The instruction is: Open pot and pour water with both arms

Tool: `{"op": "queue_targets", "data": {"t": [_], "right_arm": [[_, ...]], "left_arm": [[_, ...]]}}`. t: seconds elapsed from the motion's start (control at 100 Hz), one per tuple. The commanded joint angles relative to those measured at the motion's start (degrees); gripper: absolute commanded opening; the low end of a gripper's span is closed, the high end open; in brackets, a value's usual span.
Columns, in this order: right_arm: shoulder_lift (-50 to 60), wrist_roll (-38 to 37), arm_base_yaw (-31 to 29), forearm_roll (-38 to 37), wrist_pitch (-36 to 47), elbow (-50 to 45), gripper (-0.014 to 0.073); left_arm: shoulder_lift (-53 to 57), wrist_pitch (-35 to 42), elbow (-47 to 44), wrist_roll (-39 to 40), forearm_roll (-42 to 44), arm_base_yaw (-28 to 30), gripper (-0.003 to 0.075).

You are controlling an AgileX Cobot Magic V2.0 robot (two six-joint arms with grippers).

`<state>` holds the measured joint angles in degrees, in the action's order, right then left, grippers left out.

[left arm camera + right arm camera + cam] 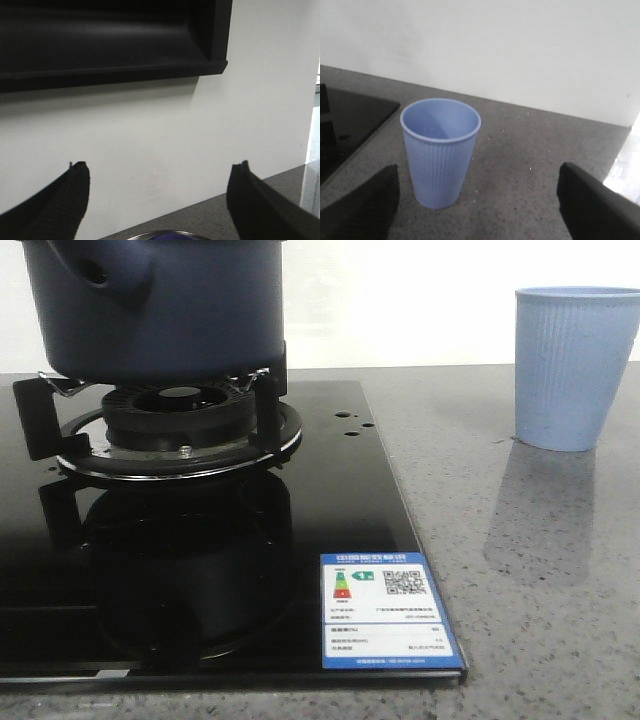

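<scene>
The dark navy pot (160,310) stands on the burner grate of the black stove (350,500) at the far left, its stubby handle (110,275) pointing toward the camera. Its top is cut off in the front view. A metal-rimmed round edge with blue inside (167,235) shows just below my left gripper (160,172), which is open and empty, facing the white wall. My right gripper (477,175) is open and empty above the counter, with the light blue ribbed cup (441,150) ahead of it nearer its left finger. The cup also stands at the right in the front view (572,365).
A black range hood (110,40) hangs on the wall above the left gripper. The burner (180,415) sits under the pot. A blue energy label (388,610) is on the stove's front corner. The grey speckled counter (530,570) extends to the right of the stove.
</scene>
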<state>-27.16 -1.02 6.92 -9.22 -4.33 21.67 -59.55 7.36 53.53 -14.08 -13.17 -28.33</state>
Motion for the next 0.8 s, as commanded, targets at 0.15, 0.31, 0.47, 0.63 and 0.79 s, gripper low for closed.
{"op": "queue_targets", "data": {"t": [0.15,0.31,0.47,0.63,0.79], "right_arm": [[0.2,-0.1,-0.3,-0.3,9.6,1.5,0.0142],[1.1,-0.1,-0.3,0.2,10.4,1.2,-0.0064],[7.0,-0.1,-0.3,2.1,15.9,-4.0,-0.0064],[15.1,-0.1,-0.3,2.4,16.4,-12.3,-0.0064],[19.6,-0.1,-0.3,2.4,14.5,-16.6,-0.0064]], "left_arm": [[7.4,-6.7,1.7,0.1,1.1,4.9,0.0204],[13.8,-7.4,-3.0,0.1,1.6,6.2,-0.0016],[24.7,-1.0,-15.3,0.3,0.3,6.2,-0.0016],[38.2,-1.0,-26.8,0.3,-6.3,6.3,-0.0016],[48.5,-2.0,-35.3,0.3,-6.3,6.3,-0.0016]]}}
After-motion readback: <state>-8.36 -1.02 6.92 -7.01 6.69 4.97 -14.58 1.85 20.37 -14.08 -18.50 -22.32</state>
